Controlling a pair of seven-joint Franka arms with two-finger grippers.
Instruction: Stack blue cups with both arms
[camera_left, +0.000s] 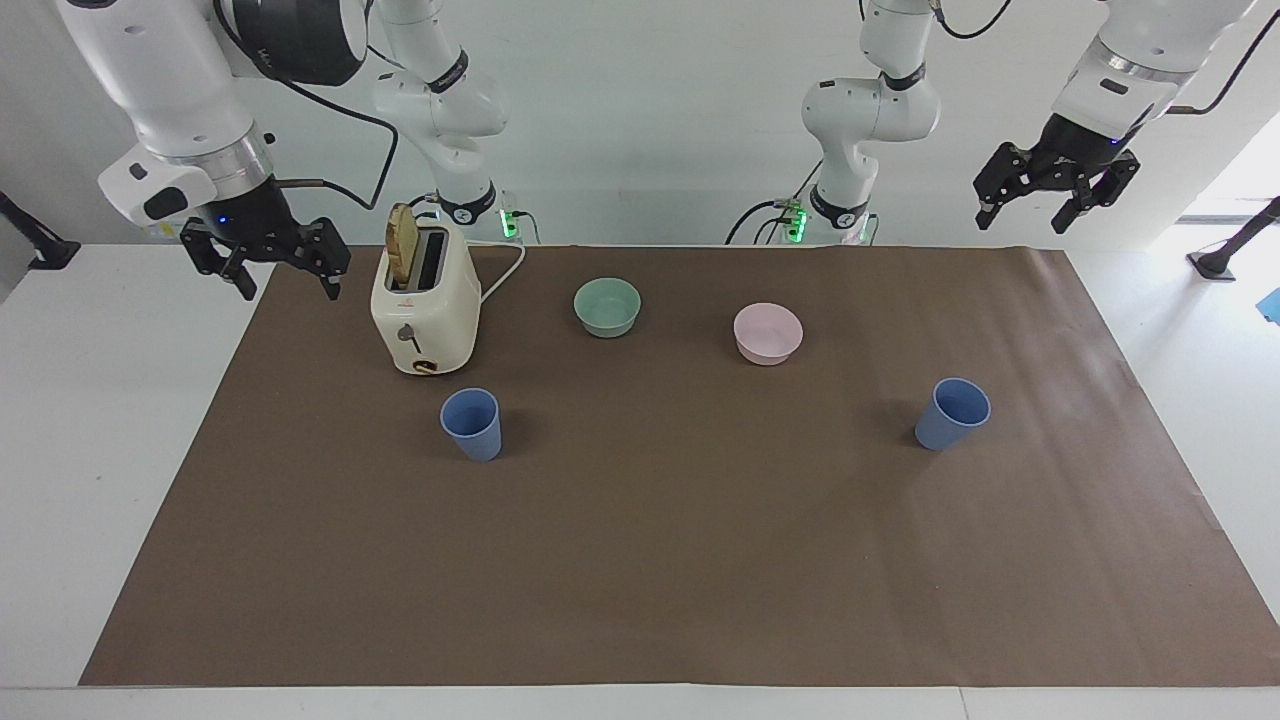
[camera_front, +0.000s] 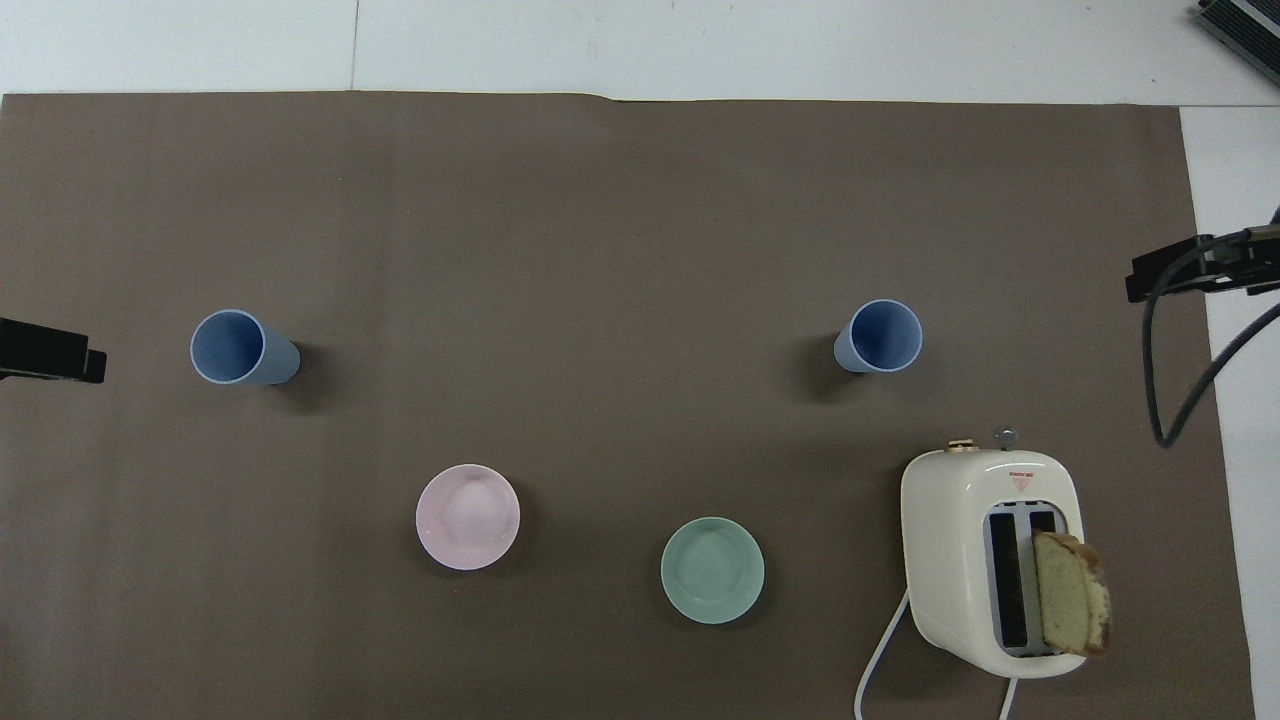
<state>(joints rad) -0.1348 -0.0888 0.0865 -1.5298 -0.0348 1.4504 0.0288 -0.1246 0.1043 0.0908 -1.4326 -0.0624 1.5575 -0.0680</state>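
Blue cups, two in number, stand upright and well apart on the brown mat (camera_left: 640, 560) that covers the white table (camera_left: 90, 420). One blue cup (camera_left: 472, 424) stands toward the right arm's end of the table, just farther from the robots than the toaster (camera_left: 424, 308). The other blue cup (camera_left: 951, 413) stands toward the left arm's end, farther from the robots than the pink bowl (camera_left: 767, 333). Both cups are open side up and neither touches any other item.

The toaster is cream-coloured, with a slice of bread (camera_left: 402, 244) standing up out of one slot and a white cord (camera_left: 505, 272) running from it toward the robots. The green bowl (camera_left: 607, 306) sits between the toaster and the pink bowl, slightly nearer to the robots than the pink bowl.

The right hand (camera_left: 287, 274) hangs in the air over the edge of the mat at the right arm's end of the table, beside the toaster. Its fingers stand wide apart and hold nothing. The left hand (camera_left: 1032, 207) hangs high over the side of the mat at the left arm's end, well away from the robots' edge. Its fingers also stand wide apart and hold nothing. Neither hand is near a cup.

In the overhead view, only a dark tip of each hand shows at the frame edges.
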